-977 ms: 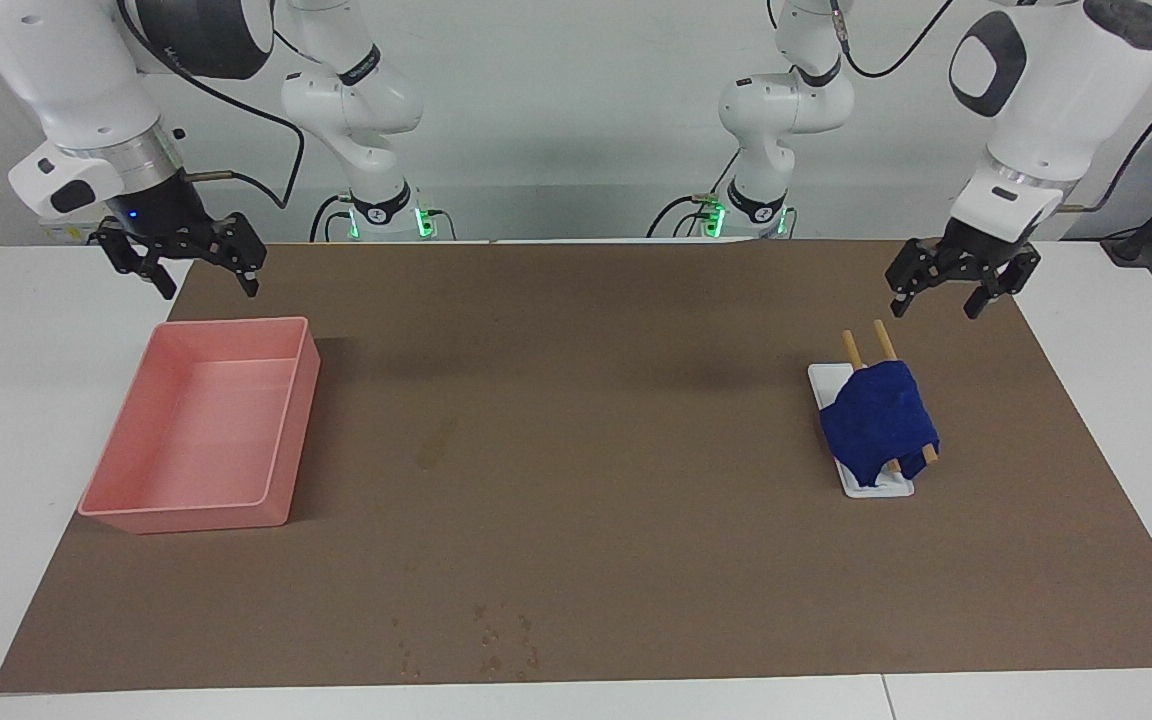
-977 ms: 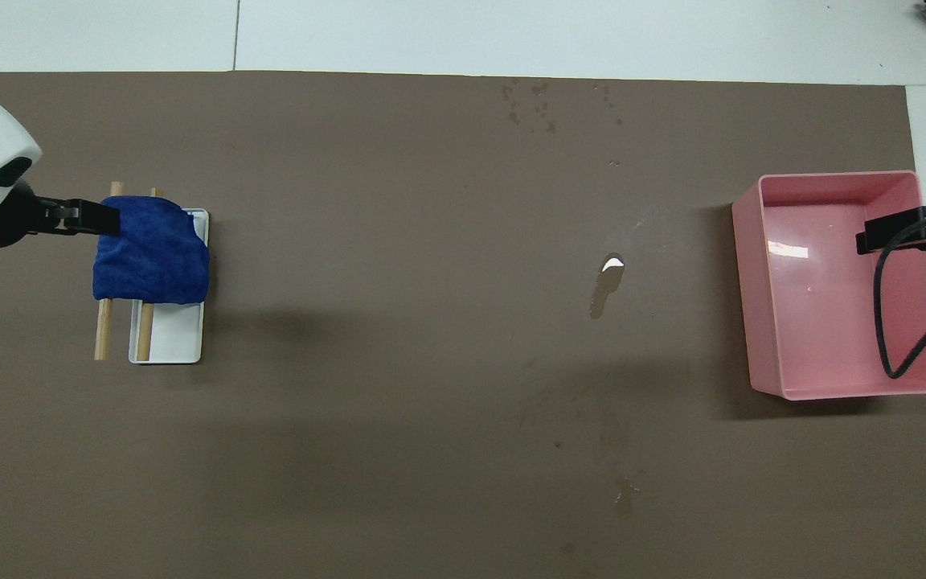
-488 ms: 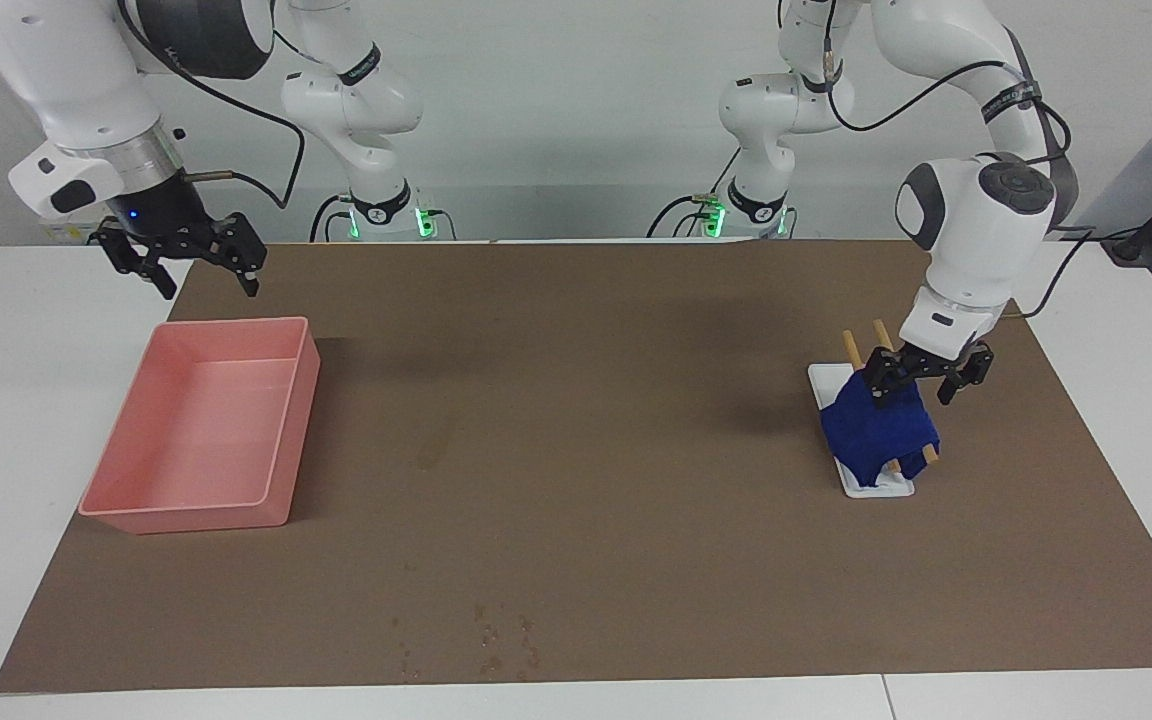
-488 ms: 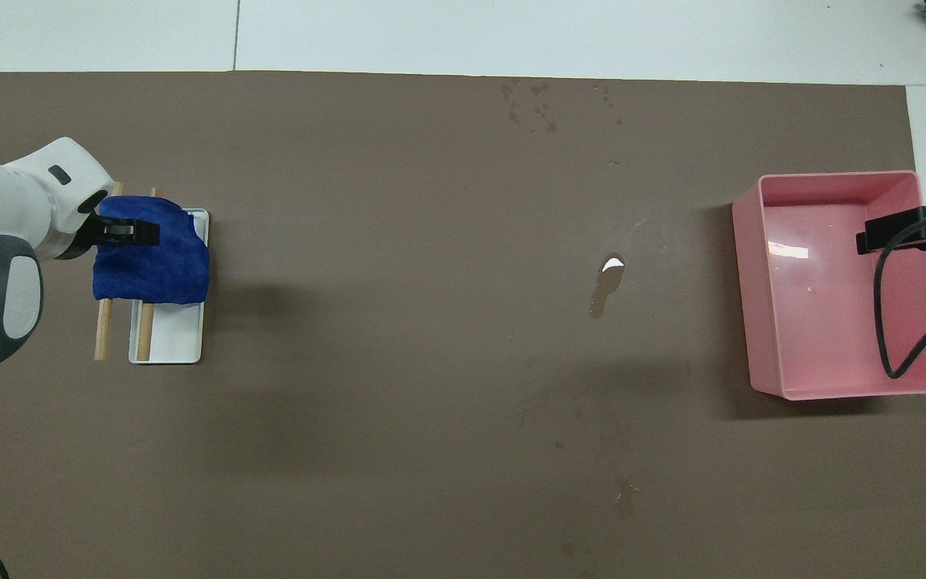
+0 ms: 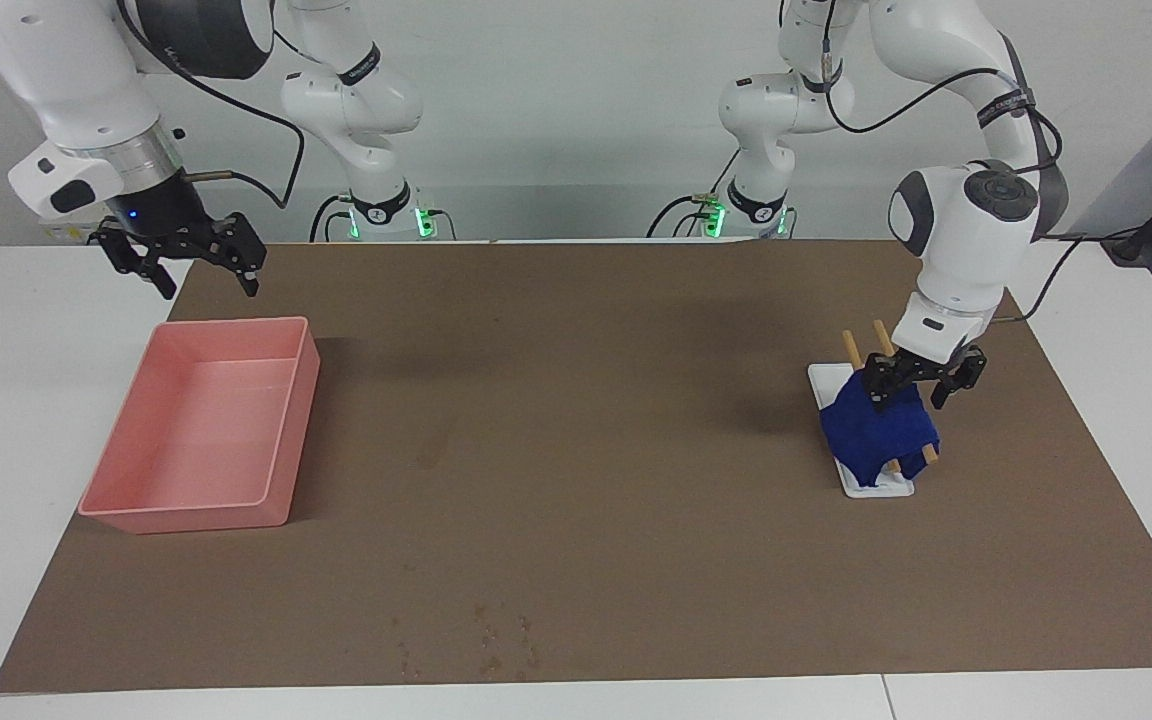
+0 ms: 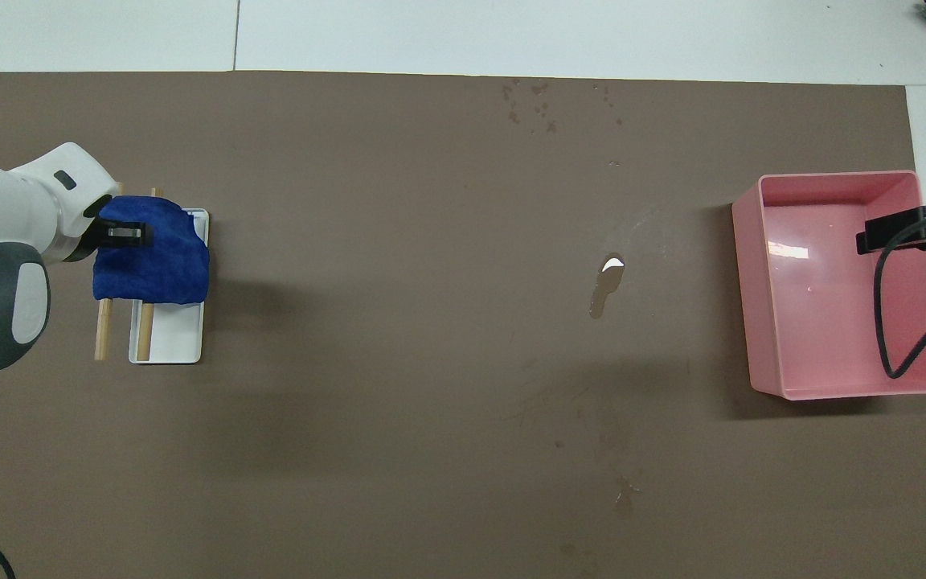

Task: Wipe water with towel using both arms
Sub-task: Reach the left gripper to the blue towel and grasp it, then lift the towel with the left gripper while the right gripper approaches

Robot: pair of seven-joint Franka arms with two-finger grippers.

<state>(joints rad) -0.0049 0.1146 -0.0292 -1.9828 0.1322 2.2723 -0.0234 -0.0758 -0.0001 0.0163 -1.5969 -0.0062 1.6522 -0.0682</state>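
Towel: (image 5: 876, 428) deep blue soft cloth, rumpled, draped over two wooden rods (image 5: 881, 338) that lie across a small white rectangular dish (image 5: 881, 487), toward the left arm's end of the worktop.
Rods: thin, round, pale wood, side by side; their ends stick out from under the cloth on both sides.
Water: (image 6: 605, 286) narrow elongated wet patch on the mat, slightly darker than the mat, with a bright glint at the end farther from the robots; it lies between the towel and the tray, closer to the tray.
Mat: (image 5: 616, 400) flat brown sheet with a matte surface, covering most of the white worktop (image 5: 26, 360).
Specks: (image 5: 496, 640) cluster of small dark spots on the mat near the edge farthest from the robots.
Tray: (image 5: 136, 515) pink, rectangular, smooth plastic look, upright walls with rounded corners, toward the right arm's end.
Left hand: (image 5: 921, 385) down on the towel's edge farthest from the tray, fingers partly closed around the cloth; whether the cloth is pinched, I cannot tell.
Right hand: (image 5: 198, 268) fingers spread apart, gripping nothing, waiting in the air high over the tray.
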